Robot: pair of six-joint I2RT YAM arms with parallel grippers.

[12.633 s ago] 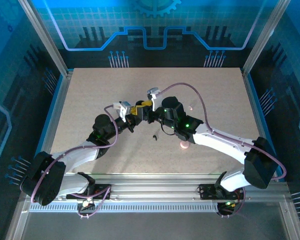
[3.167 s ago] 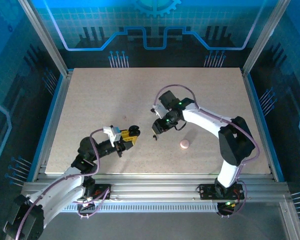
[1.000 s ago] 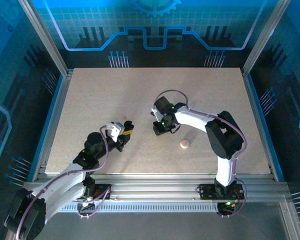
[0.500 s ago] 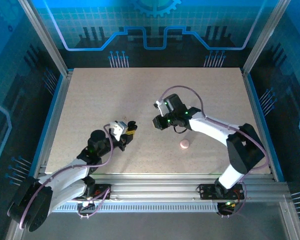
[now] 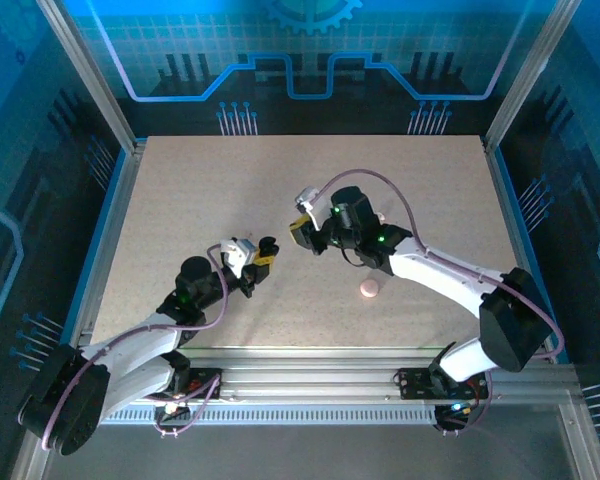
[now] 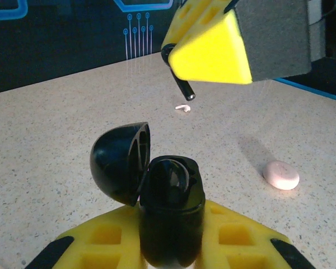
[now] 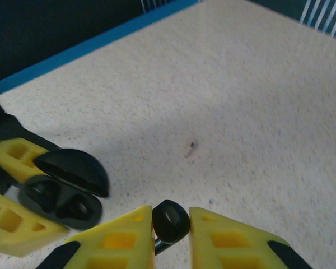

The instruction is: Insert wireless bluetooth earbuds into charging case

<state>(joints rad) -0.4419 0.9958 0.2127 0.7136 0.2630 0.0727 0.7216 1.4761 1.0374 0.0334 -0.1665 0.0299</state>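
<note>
The black charging case (image 6: 171, 190) stands upright between my left gripper's (image 6: 171, 230) yellow fingers, its lid (image 6: 120, 162) swung open to the left. The left gripper is shut on it. From above, the case (image 5: 267, 246) sits left of centre. My right gripper (image 7: 171, 224) is shut on one small black earbud (image 7: 171, 219), whose stem points down between the fingers. It hovers just right of and above the open case (image 7: 60, 203), a short gap away. In the left wrist view the earbud's stem (image 6: 182, 89) pokes out below the right gripper's finger (image 6: 213, 50). I cannot tell what the case's wells hold.
A small pink puck (image 5: 369, 289) lies on the speckled table right of the grippers, near the right arm; it also appears as the pink puck (image 6: 281, 175) beside the case. A tiny pale scrap (image 6: 183, 108) lies farther back. Blue rails edge the table.
My right gripper has lifted and swung left with the earbud, closing in on the case. The left gripper has edged slightly right, still holding the case.
</note>
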